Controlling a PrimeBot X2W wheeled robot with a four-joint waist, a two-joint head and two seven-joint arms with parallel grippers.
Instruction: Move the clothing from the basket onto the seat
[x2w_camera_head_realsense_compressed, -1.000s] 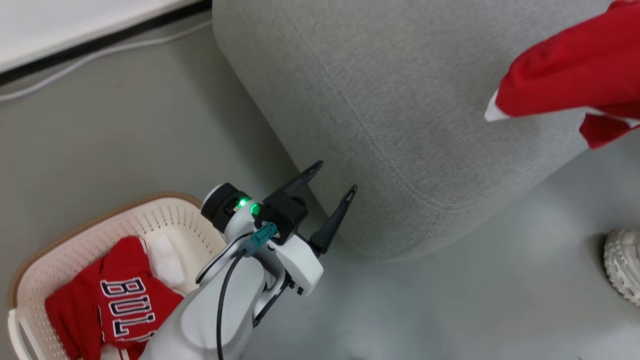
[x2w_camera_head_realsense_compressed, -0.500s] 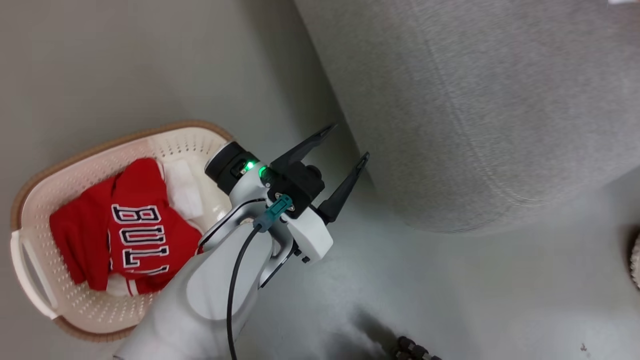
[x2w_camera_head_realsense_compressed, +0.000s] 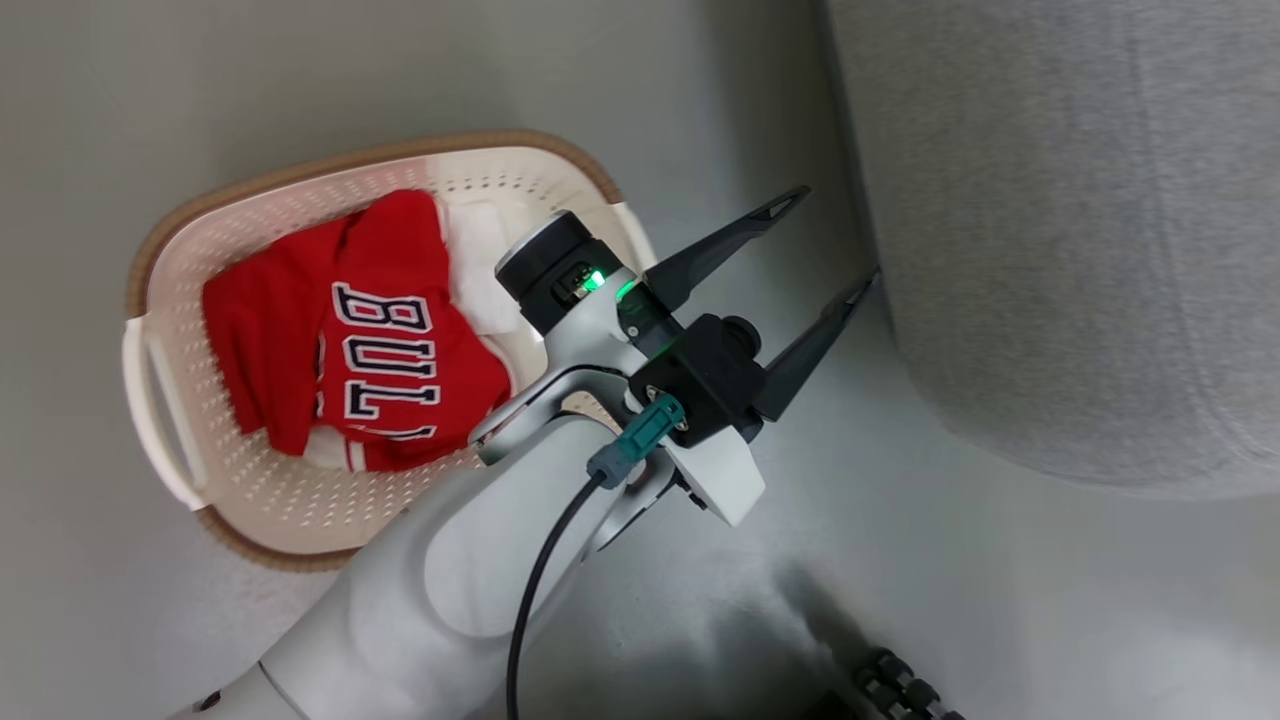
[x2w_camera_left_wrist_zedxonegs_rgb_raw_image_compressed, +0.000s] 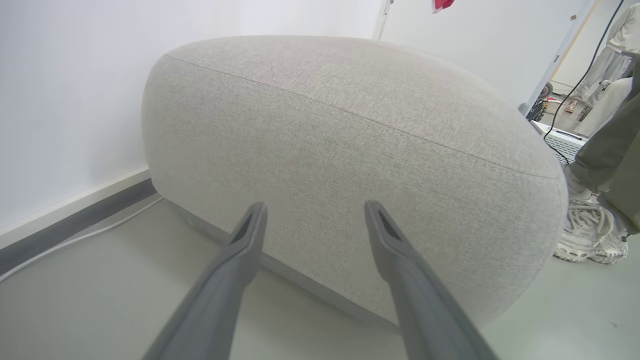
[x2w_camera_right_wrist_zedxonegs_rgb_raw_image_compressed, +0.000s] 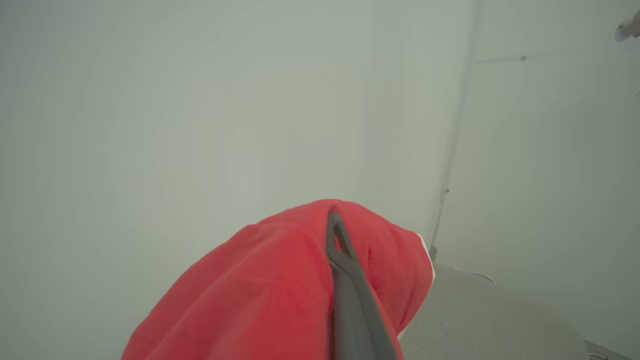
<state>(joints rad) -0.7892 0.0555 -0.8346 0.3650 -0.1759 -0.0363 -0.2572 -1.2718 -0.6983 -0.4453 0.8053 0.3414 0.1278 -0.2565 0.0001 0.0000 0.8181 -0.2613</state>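
The left fingers (x2w_camera_head_realsense_compressed: 730, 240) stood wide open and held nothing. In the head view they pointed toward about 1 o'clock, over the strip of floor (x2w_camera_head_realsense_compressed: 760, 120) between the basket (x2w_camera_head_realsense_compressed: 330, 165) and the seat (x2w_camera_head_realsense_compressed: 1080, 250). In the left wrist view they faced the rounded side of the seat, which was near but not touched. I judged that this arm was kept free and open so that it could take the next piece.

The right fingers (x2w_camera_right_wrist_zedxonegs_rgb_raw_image_compressed: 345, 280) were closed on a red garment (x2w_camera_right_wrist_zedxonegs_rgb_raw_image_compressed: 260, 290). It draped over them on both sides, and a white trim edge showed at about 4 o'clock. A grey part of the seat lay below it at about 5 o'clock in that view. I therefore judged that this piece was being held above the seat for setting down. I could not tell whether the cloth touched the seat.

The basket stood on the floor at about 9 o'clock from the left fingers, and the seat was at 3 o'clock, apart from it. Inside the basket lay one crumpled red jersey (x2w_camera_head_realsense_compressed: 380, 340) with the letters "BUL" visible, not yet moved. A white piece (x2w_camera_head_realsense_compressed: 480, 265) lay beside it at 1 o'clock; I could not tell whether it was a label or cloth.
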